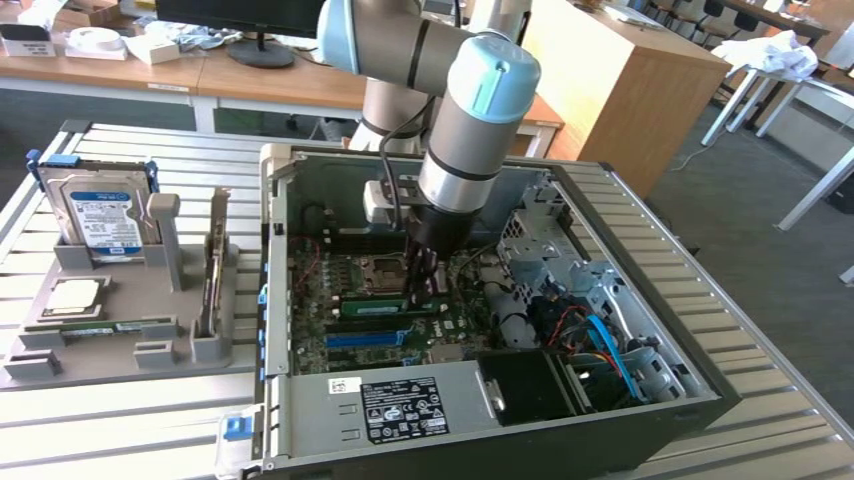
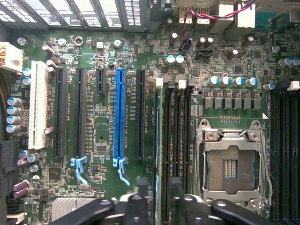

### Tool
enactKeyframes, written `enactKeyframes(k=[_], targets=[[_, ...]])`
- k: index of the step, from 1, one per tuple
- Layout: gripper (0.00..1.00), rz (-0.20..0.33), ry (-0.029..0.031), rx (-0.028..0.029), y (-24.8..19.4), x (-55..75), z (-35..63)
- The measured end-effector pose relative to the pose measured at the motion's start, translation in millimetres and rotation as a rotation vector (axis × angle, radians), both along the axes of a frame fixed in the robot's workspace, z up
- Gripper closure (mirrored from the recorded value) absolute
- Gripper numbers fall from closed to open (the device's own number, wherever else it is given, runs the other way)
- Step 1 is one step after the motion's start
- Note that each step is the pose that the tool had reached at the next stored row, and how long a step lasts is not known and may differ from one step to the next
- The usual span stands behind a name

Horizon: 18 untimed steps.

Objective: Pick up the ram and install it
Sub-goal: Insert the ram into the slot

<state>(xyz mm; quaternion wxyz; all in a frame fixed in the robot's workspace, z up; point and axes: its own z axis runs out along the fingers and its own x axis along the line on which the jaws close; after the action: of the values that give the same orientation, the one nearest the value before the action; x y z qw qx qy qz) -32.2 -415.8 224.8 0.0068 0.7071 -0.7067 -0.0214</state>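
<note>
The ram (image 2: 162, 140) stands on edge in a black memory slot of the motherboard, between the blue slot (image 2: 119, 112) and the bare processor socket (image 2: 232, 164). In the exterior view the ram (image 1: 387, 306) shows as a green strip low inside the open computer case (image 1: 641, 400). My gripper (image 2: 160, 199) hangs straight over one end of it, with a black finger (image 2: 137, 206) on either side. Small gaps separate the fingers from the stick, so the gripper is open. From outside, the gripper (image 1: 427, 285) reaches down into the case beside the socket.
Cables (image 1: 594, 335) and drive cages crowd the case on the exterior view's right. A grey holder (image 1: 134, 290) on the exterior view's left carries a hard drive (image 1: 104, 215), a silver processor chip (image 1: 74, 295), a flat green stick (image 1: 107, 327) and an upright card (image 1: 214, 275).
</note>
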Motion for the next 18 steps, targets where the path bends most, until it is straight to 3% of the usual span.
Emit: enactKeyframes(k=[1, 14, 18], targets=[[0.63, 0.0, 0.0, 0.0, 0.0, 0.0, 0.0], [0.63, 0.0, 0.0001, -0.0001, 0.0, 0.0, 0.2], [0.63, 0.0, 0.0, -0.0001, 0.0, 0.0, 6.2]])
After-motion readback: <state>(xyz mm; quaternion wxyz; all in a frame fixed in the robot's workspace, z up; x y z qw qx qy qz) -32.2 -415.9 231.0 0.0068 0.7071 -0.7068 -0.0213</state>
